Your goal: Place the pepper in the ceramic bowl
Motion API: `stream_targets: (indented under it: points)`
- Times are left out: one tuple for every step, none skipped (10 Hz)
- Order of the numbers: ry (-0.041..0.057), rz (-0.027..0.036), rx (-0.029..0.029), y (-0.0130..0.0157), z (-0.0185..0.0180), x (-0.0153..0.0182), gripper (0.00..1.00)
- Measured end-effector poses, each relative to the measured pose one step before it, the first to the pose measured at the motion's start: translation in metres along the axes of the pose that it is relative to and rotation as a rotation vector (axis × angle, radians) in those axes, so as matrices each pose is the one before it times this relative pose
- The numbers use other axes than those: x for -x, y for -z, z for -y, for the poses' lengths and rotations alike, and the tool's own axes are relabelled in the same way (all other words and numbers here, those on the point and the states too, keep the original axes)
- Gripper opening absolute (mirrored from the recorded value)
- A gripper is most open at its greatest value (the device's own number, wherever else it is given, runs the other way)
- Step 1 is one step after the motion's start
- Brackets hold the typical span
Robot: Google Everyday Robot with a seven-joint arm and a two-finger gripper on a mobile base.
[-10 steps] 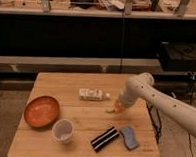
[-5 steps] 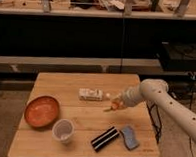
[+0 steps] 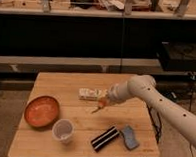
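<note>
A wooden slatted worktop holds every object, and the wide, shallow, orange-red ceramic bowl near its left edge serves as the landmark here. The bowl looks empty, so the placing step is not yet done.

The small, slim, tapered orange pepper hangs well to the right of the bowl, near the middle of the worktop. It points down and to the left from the end effector, which appears to be closed on its upper end; the view is soft there, so the grip is a judgement and not a certainty. The pepper seems lifted well clear of the wood. By that reading, the pick-up is complete and what remains is to carry the pepper leftward across to the bowl, lower it inside, and let go.

The white robot arm enters from the lower right, far from the bowl. It rises to a rounded elbow joint, then reaches left and slightly downward, ending at the end effector on the side nearest the bowl.

Other objects: a white bottle lies on its side just behind the end effector, on the far side from the viewer. A small translucent white cup stands just to the right of and in front of the bowl. Farther right of the cup lie a black striped rectangular object and a grey-blue soft-looking object, side by side.
</note>
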State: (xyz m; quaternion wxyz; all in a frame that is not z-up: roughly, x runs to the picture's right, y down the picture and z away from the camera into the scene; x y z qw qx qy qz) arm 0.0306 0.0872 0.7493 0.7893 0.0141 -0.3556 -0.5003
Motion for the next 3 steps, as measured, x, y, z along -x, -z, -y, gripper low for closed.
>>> stream_targets:
  points:
    - [0.0617, -0.00723, 0.01201, -0.00486, 0.02283, 0.01042, 0.09]
    - [0.04748, 0.00004, 0.01073, -0.00286, 0.01896, 0.00774, 0.15]
    - [0.0229, 0.00525, -0.00092, -0.00046, 0.01153, 0.00283, 0.15]
